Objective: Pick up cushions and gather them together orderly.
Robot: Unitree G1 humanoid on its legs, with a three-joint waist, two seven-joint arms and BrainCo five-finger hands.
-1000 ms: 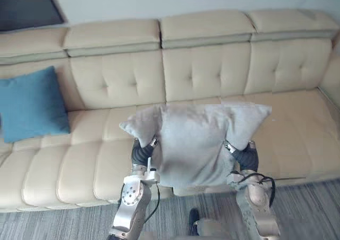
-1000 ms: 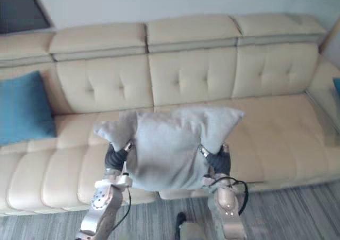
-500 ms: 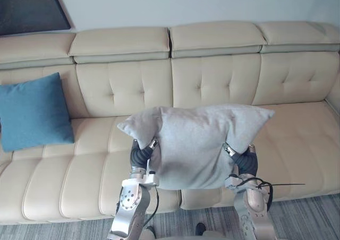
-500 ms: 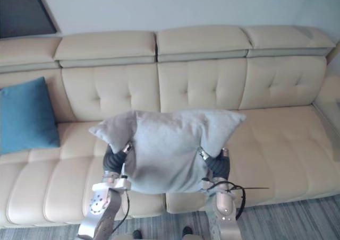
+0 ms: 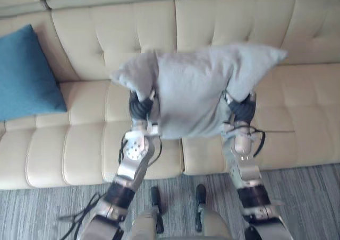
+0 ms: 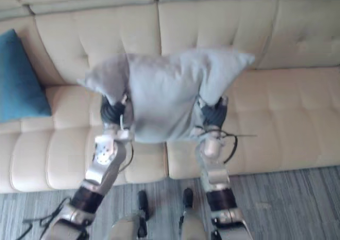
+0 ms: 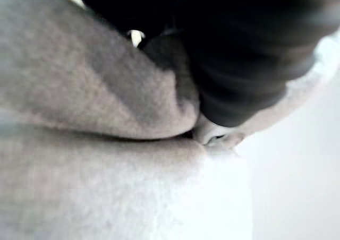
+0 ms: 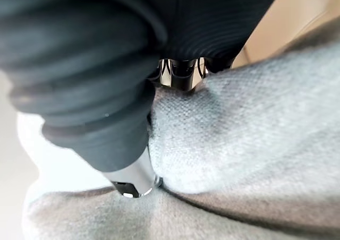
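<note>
The robot's head camera has dipped in the last moment. The top of the cream sofa [image 5: 79, 150] has slid out of sight and more grey floor shows, so it is the view that has moved, not the furniture. The grey cushion [image 5: 194, 94] has moved forward and a little down, held up in the air over the seat between both arms, its corners flopping over the wrists.

The right robot hand [image 5: 242, 108] pinches a fold of the fabric, its thumb [image 8: 130, 179] dug in. The left robot hand [image 5: 140, 107] is buried in the cloth, and I cannot tell how its fingers sit.

The blue cushion [image 5: 24, 75] leans on the backrest well off to the robot's left. To my eye this is still the carrying stage, since the grey cushion has yet to be set down.
</note>
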